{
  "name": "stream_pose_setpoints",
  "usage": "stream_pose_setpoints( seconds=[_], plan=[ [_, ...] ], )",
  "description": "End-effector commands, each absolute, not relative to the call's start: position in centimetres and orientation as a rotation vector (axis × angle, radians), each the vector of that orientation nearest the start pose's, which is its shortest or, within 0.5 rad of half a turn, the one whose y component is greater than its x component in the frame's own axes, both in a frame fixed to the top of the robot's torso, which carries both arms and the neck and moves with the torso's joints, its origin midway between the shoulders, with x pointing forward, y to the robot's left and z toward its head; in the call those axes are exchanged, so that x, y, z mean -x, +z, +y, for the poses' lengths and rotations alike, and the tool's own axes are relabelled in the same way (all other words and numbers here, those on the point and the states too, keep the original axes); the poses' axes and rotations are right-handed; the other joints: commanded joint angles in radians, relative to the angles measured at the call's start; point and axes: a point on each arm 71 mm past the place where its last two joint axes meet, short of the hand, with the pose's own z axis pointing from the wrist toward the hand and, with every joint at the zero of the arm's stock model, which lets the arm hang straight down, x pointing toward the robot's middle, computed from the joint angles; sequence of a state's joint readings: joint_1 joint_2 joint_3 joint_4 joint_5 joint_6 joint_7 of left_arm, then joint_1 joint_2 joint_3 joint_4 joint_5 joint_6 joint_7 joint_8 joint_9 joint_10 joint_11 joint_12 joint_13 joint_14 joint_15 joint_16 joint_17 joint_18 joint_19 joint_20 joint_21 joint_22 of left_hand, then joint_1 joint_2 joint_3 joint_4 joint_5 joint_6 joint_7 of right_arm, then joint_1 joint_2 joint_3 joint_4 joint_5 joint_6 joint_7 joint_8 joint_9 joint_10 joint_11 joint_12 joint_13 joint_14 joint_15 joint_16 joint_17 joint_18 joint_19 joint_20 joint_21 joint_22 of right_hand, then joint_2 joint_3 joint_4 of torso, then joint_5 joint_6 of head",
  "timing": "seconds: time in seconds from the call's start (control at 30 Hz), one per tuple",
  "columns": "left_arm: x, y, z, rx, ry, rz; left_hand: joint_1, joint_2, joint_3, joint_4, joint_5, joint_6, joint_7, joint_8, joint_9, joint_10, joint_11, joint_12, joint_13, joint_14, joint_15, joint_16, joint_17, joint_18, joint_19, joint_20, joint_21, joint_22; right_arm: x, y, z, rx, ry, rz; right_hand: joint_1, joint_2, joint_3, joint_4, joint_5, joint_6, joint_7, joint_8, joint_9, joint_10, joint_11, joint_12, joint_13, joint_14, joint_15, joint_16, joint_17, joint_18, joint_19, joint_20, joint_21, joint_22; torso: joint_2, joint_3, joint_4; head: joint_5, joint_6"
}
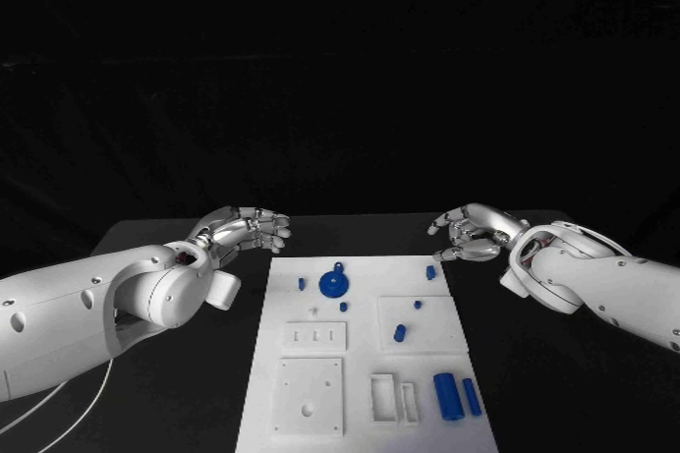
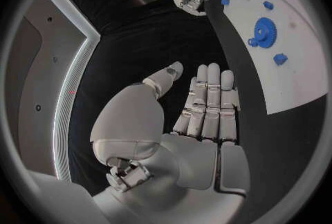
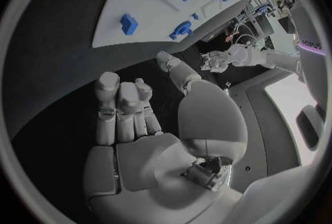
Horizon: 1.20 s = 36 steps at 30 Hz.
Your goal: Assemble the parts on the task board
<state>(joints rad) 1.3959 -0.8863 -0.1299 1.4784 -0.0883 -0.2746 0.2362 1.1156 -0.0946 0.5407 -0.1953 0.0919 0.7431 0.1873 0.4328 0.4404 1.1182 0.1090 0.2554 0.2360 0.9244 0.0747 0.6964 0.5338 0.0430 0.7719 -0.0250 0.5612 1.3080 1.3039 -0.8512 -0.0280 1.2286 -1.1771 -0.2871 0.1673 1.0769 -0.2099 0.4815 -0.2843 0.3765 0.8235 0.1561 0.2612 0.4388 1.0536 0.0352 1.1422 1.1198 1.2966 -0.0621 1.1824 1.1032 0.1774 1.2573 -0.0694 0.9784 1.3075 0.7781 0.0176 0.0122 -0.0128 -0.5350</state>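
Observation:
The white task board (image 1: 284, 306) lies lengthwise in the middle of the black table. A blue gear (image 1: 334, 281) sits near its far end, with small blue pieces (image 1: 430, 272) around it. Two blue cylinders (image 1: 445, 394) lie side by side at the near right. My left hand (image 1: 244, 229) hovers over the table off the board's far left corner, holding nothing. My right hand (image 1: 472, 235) hovers off the far right corner, also holding nothing. In the left wrist view the left hand (image 2: 201, 119) has straight fingers, with the gear (image 2: 263, 30) beyond them. The right hand (image 3: 138, 119) shows a bare palm.
Raised white plates stand on the board: one with slots (image 1: 314, 337), one with holes (image 1: 311, 394), one at the right (image 1: 439, 320) carrying a blue peg (image 1: 400, 332). Two white frames (image 1: 382, 396) sit beside the cylinders. Bare black table (image 1: 170, 414) flanks the board.

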Motion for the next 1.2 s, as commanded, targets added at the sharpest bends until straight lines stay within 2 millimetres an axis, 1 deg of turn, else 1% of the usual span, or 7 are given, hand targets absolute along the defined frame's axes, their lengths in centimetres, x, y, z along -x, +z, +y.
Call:
stream_pose_setpoints(
  seconds=[0.03,0.1,0.3,0.63,0.8,0.97,1.2],
  plan=[
    [-51.6,-12.3,24.2,0.957,-1.409,1.51,-0.006,0.0,0.005,-0.002,-0.003,-0.001,0.0,0.0,0.001,-0.006,0.002,0.004,0.002,-0.003,-0.001,0.003,-0.001,0.02,-0.008,-0.001,0.004,0.014,-54.6,-14.7,-29.6,-0.02,0.692,1.604,0.016,-0.002,-0.004,-0.002,0.011,-0.006,0.008,-0.005,-0.003,-0.027,0.015,-0.005,-0.002,-0.009,0.001,-0.006,0.001,0.084,-0.012,0.0,-0.005,0.017,0.001,-0.0004,0.0002,-0.004,0.0],
    [-51.6,-12.3,24.3,0.956,-1.407,1.512,-0.006,0.0,0.005,-0.002,-0.002,-0.001,0.0,0.0,0.001,-0.006,0.002,0.004,0.002,-0.003,-0.001,0.003,-0.001,0.02,-0.008,-0.001,0.004,0.014,-54.7,-15.0,-29.7,-0.024,0.686,1.612,0.024,-0.005,-0.003,-0.003,0.013,-0.014,0.011,-0.009,-0.005,-0.032,0.017,-0.006,-0.002,-0.011,0.003,-0.008,0.001,0.084,-0.015,0.002,-0.006,0.017,0.001,-0.003,0.0015,-0.003,-0.002],
    [-51.6,-12.4,24.5,0.957,-1.404,1.511,-0.004,0.001,0.006,-0.003,-0.001,-0.001,-0.001,-0.001,0.002,-0.007,0.002,0.005,0.002,-0.003,-0.001,0.003,-0.001,0.02,-0.008,-0.001,0.004,0.014,-54.8,-16.7,-29.7,-0.037,0.679,1.651,0.036,-0.005,-0.001,-0.002,0.015,-0.02,0.014,-0.012,-0.007,-0.039,0.02,-0.008,-0.002,-0.015,0.007,-0.011,0.001,0.084,-0.02,0.005,-0.009,0.017,0.001,-0.0004,0.0024,-0.005,-0.005],
    [-51.6,-12.3,24.6,0.958,-1.404,1.51,-0.004,0.001,0.006,-0.004,-0.001,-0.001,0.0,-0.001,0.002,-0.007,0.002,0.005,0.003,-0.003,-0.001,0.003,-0.001,0.02,-0.009,-0.001,0.004,0.014,-54.6,-19.1,-29.9,-0.06,0.677,1.699,0.031,-0.008,-0.008,0.001,0.025,-0.028,0.018,-0.017,-0.009,-0.048,0.025,-0.007,-0.001,-0.019,0.011,-0.014,0.002,0.084,-0.026,0.011,-0.01,0.018,0.002,-0.0058,0.0054,-0.007,-0.009],
    [-51.5,-12.3,24.6,0.957,-1.405,1.512,-0.004,0.001,0.007,-0.004,-0.001,-0.001,0.0,-0.001,0.002,-0.007,0.002,0.005,0.003,-0.004,-0.001,0.003,-0.002,0.02,-0.009,-0.001,0.005,0.014,-54.5,-19.6,-29.8,-0.064,0.675,1.709,0.03,-0.005,-0.01,0.001,0.023,-0.028,0.018,-0.017,-0.009,-0.049,0.025,-0.007,-0.001,-0.019,0.011,-0.014,0.003,0.084,-0.026,0.012,-0.01,0.018,0.002,-0.0049,0.0047,-0.006,-0.017],
    [-51.5,-12.3,24.7,0.957,-1.405,1.512,-0.004,0.001,0.007,-0.004,-0.001,-0.001,0.0,-0.001,0.002,-0.008,0.002,0.005,0.003,-0.004,-0.001,0.003,-0.002,0.02,-0.009,-0.001,0.005,0.014,-54.5,-19.9,-29.6,-0.068,0.673,1.708,0.034,0.003,-0.009,0.0,0.018,-0.027,0.019,-0.016,-0.009,-0.05,0.025,-0.005,-0.001,-0.019,0.011,-0.014,0.003,0.084,-0.027,0.012,-0.01,0.018,0.0,-0.0055,0.0044,-0.008,-0.02],
    [-51.5,-12.3,24.7,0.956,-1.406,1.514,-0.005,0.002,0.007,-0.004,-0.001,-0.001,0.0,-0.001,0.002,-0.008,0.002,0.005,0.004,-0.004,-0.001,0.003,-0.002,0.02,-0.009,-0.001,0.005,0.014,-54.7,-20.1,-29.4,-0.068,0.673,1.699,0.03,0.032,0.012,0.016,-0.008,-0.012,0.015,-0.008,-0.007,-0.048,0.023,-0.001,-0.002,-0.018,0.009,-0.014,0.005,0.084,-0.026,0.015,-0.01,0.018,-0.001,-0.006,0.0065,-0.01,-0.023]
  ],
)
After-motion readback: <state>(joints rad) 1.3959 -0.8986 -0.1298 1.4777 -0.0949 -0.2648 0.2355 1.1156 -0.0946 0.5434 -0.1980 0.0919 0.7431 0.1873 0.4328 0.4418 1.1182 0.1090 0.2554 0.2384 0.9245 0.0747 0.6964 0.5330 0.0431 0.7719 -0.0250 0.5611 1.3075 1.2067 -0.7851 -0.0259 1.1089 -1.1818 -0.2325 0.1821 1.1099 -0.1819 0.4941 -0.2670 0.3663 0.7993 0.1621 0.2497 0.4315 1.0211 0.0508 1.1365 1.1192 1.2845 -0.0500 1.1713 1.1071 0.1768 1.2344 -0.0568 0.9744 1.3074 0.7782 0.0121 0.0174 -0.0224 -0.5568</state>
